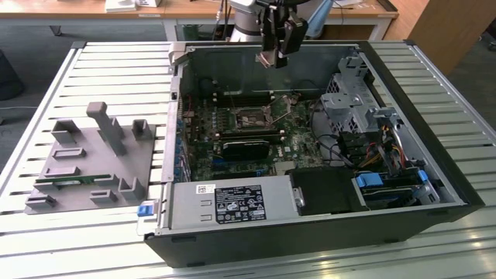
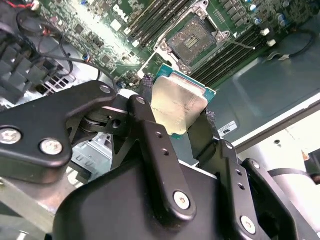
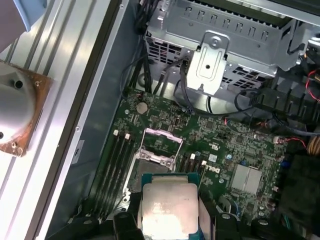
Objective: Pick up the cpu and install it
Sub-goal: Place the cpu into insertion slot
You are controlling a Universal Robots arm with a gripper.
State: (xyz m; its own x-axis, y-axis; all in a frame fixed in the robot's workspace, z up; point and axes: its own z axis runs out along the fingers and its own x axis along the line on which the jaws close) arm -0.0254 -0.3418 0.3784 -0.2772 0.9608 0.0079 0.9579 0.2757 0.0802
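Your claw (image 1: 273, 57) hangs high over the back wall of the open computer case in the exterior view, clamped on the cpu.

Working down in size: the slatted metal table (image 1: 116, 64) carries everything. The black computer case (image 1: 310, 241) lies on its side on it with the panel off. On the exterior view's left, apart from the case, sits a gray fixture plate (image 1: 85, 168) with upright posts. Inside the case, the green motherboard (image 1: 298, 136) covers the floor. The silver power supply (image 1: 232, 203) sits along the near wall, and the metal drive cage (image 1: 345, 102) is on the exterior view's right. Near the board's middle is the processor socket (image 2: 192, 40), its contact field exposed inside the metal frame.

Smallest is the cpu (image 2: 177, 105). You have it pinched by two opposite edges between the black fingers (image 2: 150, 130), with the silver top facing the second wrist camera. It is up in the air, clear of the board and not touching the socket. In the first wrist view the socket shows just past the chip's far edge.
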